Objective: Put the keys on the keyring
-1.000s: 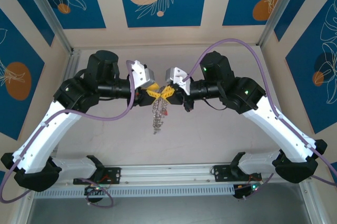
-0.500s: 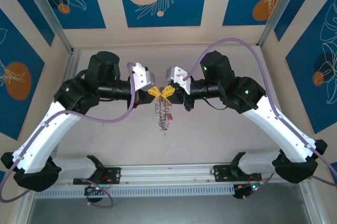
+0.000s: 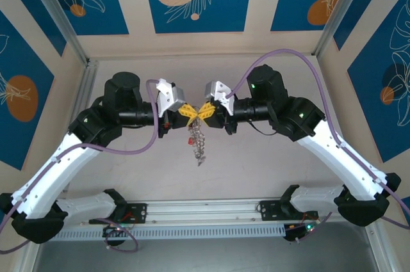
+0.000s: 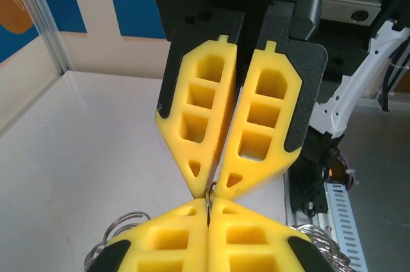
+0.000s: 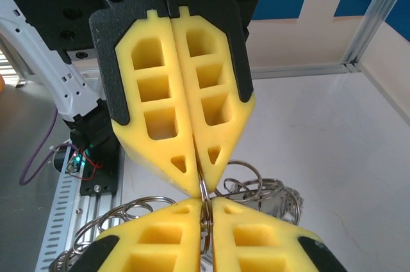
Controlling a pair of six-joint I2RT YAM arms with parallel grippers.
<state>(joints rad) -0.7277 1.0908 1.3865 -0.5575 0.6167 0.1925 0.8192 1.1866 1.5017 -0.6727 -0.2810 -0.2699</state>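
**A:** What's the layout?

**B:** Over the middle of the pale tabletop (image 3: 256, 169), the left gripper (image 3: 191, 112) and right gripper (image 3: 206, 111) meet tip to tip.

**A:** And the jaws?

**B:** Both pairs are pinched narrow on one thin wire of the keyring (image 3: 199, 141). The rest of it dangles beneath them, off the surface.

**A:** How far along is it?

**B:** Hard to judge. A red speck (image 3: 190, 139) beside the hanging loops may be a key. I can't make out any others, so I'd guess threading is unfinished.

**A:** Anything in the way?

**B:** The grippers crowd each other and neither is free to fetch a key. Purple cables (image 3: 282, 50) arc close behind.
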